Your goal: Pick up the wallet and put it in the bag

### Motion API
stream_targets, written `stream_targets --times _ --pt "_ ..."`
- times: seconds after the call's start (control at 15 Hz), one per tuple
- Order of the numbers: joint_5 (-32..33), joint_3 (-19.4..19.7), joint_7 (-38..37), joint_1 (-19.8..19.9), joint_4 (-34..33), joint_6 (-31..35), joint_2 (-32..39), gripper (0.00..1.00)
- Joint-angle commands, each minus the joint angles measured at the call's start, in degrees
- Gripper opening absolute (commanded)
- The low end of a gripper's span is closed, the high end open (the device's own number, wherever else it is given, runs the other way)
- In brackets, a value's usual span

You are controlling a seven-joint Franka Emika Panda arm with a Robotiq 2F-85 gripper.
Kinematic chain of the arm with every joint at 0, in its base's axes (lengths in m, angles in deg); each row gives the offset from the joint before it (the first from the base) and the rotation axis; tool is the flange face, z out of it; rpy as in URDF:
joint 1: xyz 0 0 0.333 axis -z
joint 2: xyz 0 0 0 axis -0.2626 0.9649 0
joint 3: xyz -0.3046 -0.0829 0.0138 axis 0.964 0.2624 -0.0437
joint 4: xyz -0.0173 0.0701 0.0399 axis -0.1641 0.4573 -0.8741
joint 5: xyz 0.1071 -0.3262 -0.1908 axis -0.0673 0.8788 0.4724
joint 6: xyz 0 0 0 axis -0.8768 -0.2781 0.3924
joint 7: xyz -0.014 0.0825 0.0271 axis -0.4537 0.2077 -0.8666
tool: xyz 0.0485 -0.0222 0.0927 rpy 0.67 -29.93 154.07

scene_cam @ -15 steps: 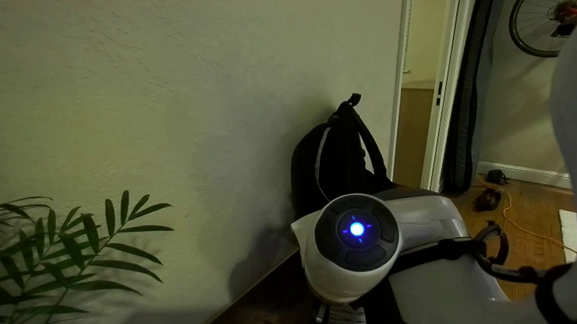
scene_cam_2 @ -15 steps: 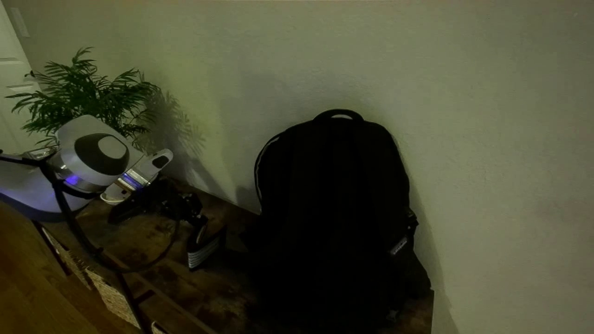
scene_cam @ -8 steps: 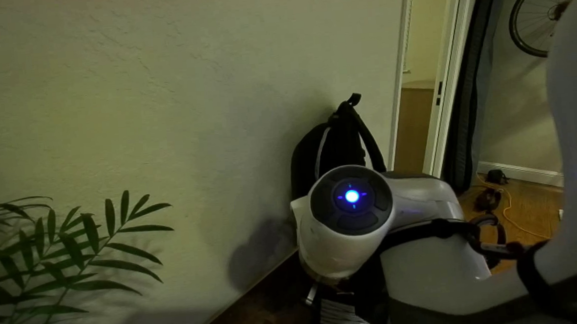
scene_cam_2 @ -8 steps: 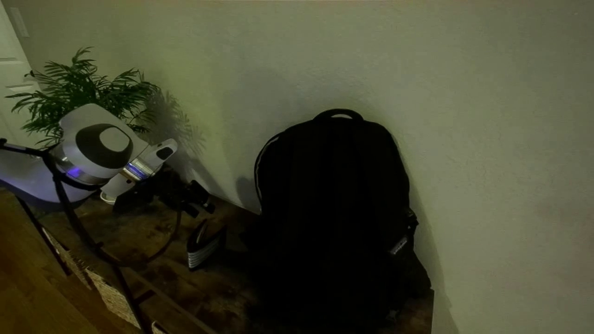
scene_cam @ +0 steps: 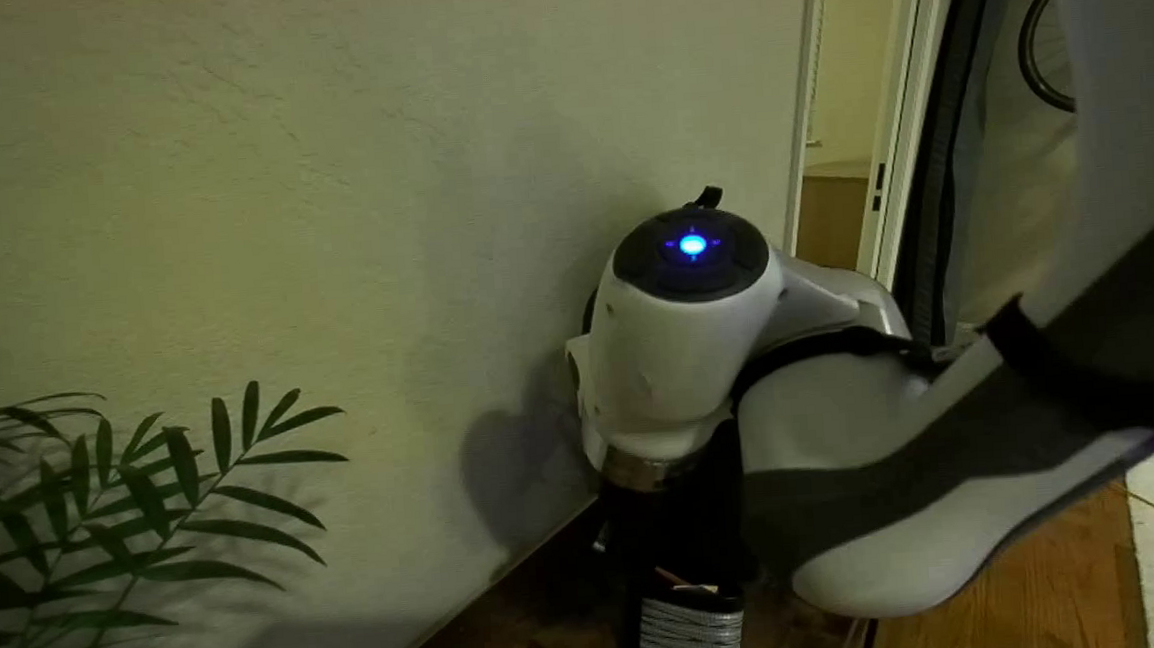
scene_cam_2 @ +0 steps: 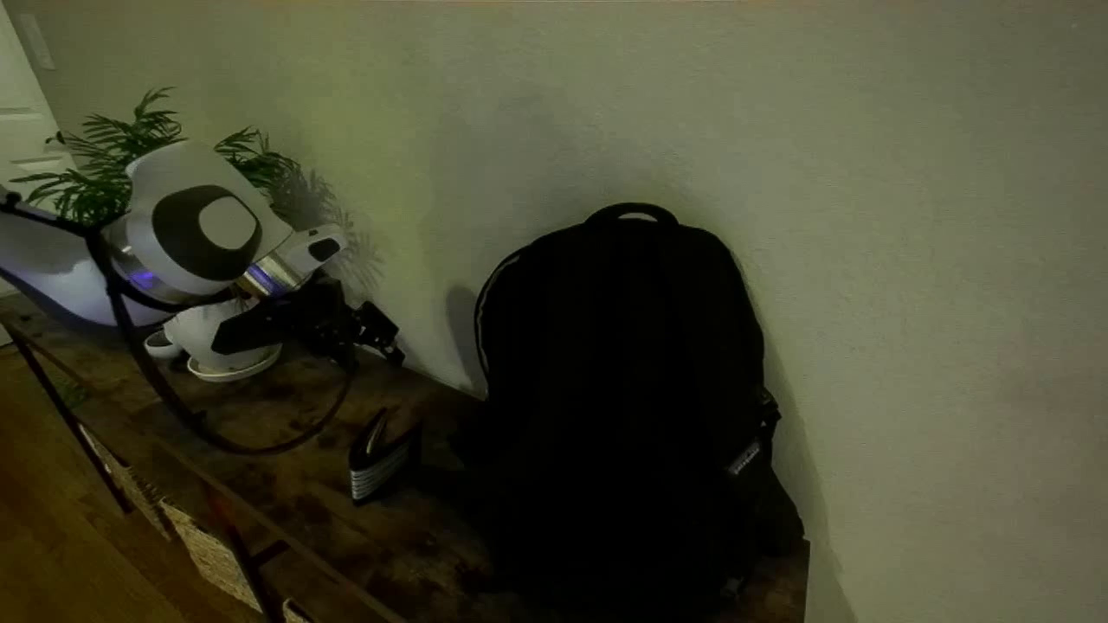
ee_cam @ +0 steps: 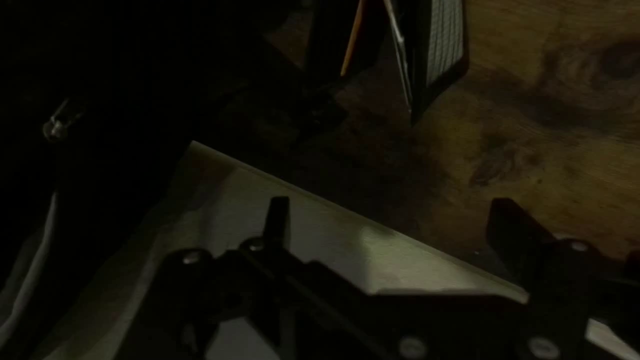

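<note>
The wallet (scene_cam_2: 386, 461) stands on edge on the desk (scene_cam_2: 407, 554), half unfolded in a V. The jaws are spread wide and well apart from it. In the wrist view the fingertips (ee_cam: 278, 215) sit at about 7 and 5 o'clock from the wallet, which lies at 12 o'clock from the gap between them, past the tips and cut off at the top of that view. In an exterior view it lies at 6 o'clock from the jaws, with the bag (scene_cam_2: 623, 372) near it at 3 o'clock. An orange edge (ee_cam: 353, 40) and a thin pale edge (ee_cam: 401, 50) show inside the wallet, and grey bands (scene_cam: 691, 630) run along its outer face.

On the bag, at 4 o'clock from its centre, a small label (scene_cam_2: 744, 459) carries pale marks too small to read. In an exterior view the arm (scene_cam: 679, 358) hides most of the bag, whose loop handle (scene_cam: 708, 197) shows above at 12 o'clock. On the arm's dark button plate (scene_cam: 691, 279) a blue light (scene_cam: 692, 245) glows, ringed by little blue marks too small to make out.
</note>
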Motion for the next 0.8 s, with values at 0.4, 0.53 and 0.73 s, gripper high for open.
stream_targets --times 0.4,0.53,0.73 --pt "2.47 -22.83 10.32 28.12 2.1 -11.27 -13.33 1.0" --pt "2.18 -26.59 10.63 32.62 1.82 -13.14 -13.3 1.0" --pt "0.8 -31.39 11.41 37.92 1.56 -14.68 -12.56 1.0"
